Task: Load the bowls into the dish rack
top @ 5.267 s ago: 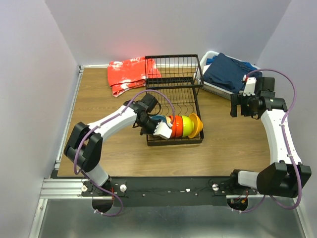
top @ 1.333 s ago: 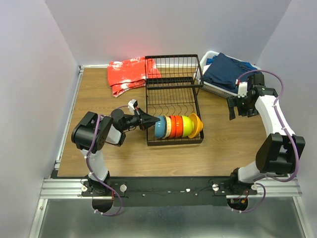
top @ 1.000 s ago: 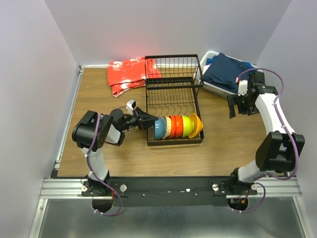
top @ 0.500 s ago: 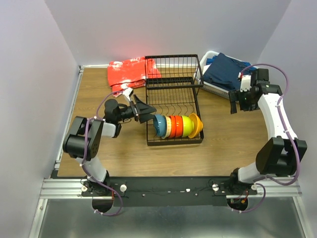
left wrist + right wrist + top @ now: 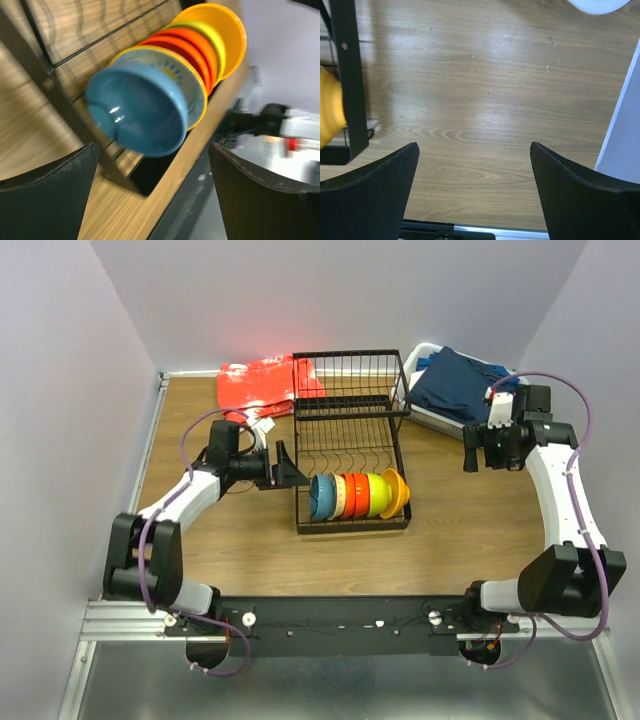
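Six bright bowls (image 5: 357,495), on edge, black rack (image 5: 352,527)

Left gripper (image 5: 289,468) is backing off the blue-patterned bowl (image 5: 322,496). 5 s ago its fingers were on that bowl at the dish rack's (image 5: 350,526) front-left corner; now it's sitting just left of the rack, apart from it, jaws spread wide (wrist view: nothing between the fingers). The bowl is now standing on edge by itself. Left arm (image 5: 185,502) is swinging its elbow out leftward. Right gripper (image 5: 470,454) is only drifting slightly, ending up close to where it began.
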Controlling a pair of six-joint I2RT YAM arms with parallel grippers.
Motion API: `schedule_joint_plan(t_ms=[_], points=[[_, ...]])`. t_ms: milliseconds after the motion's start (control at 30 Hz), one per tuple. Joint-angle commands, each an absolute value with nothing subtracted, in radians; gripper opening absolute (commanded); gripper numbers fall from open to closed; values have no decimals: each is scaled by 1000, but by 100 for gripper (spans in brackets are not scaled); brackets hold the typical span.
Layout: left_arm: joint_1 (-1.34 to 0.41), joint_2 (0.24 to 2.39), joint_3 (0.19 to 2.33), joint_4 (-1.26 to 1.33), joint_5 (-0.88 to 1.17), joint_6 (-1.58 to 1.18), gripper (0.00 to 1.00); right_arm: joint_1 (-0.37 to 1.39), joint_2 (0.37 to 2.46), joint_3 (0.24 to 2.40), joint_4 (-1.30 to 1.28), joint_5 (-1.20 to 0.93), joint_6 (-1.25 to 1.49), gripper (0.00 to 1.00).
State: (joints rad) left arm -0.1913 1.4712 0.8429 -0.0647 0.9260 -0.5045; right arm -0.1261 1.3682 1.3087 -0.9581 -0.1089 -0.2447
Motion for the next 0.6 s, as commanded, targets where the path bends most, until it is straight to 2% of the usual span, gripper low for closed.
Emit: schedule_joint_plan(t_ms=[0,133,233,400,467,567], points=[[-175,1219,885,-397,697,-200,99,-124,1292,1261,-899,-155,-172,100],[-175,1082,891,-446,510,-97,99,-124,1252,1194,-806,-6,29,100],[-175,1046,940,-488,335,-5,99,-124,1220,1166,-782,96,63,100],[-175,1051,1003,-457,33,129,99,-123,1157,1123,-739,135,77,100],[-172,1069,1022,-437,-36,147,99,-124,1144,1127,-738,106,83,100],[-155,1092,1055,-419,-23,123,99,-123,1118,1112,-733,52,61,100]])
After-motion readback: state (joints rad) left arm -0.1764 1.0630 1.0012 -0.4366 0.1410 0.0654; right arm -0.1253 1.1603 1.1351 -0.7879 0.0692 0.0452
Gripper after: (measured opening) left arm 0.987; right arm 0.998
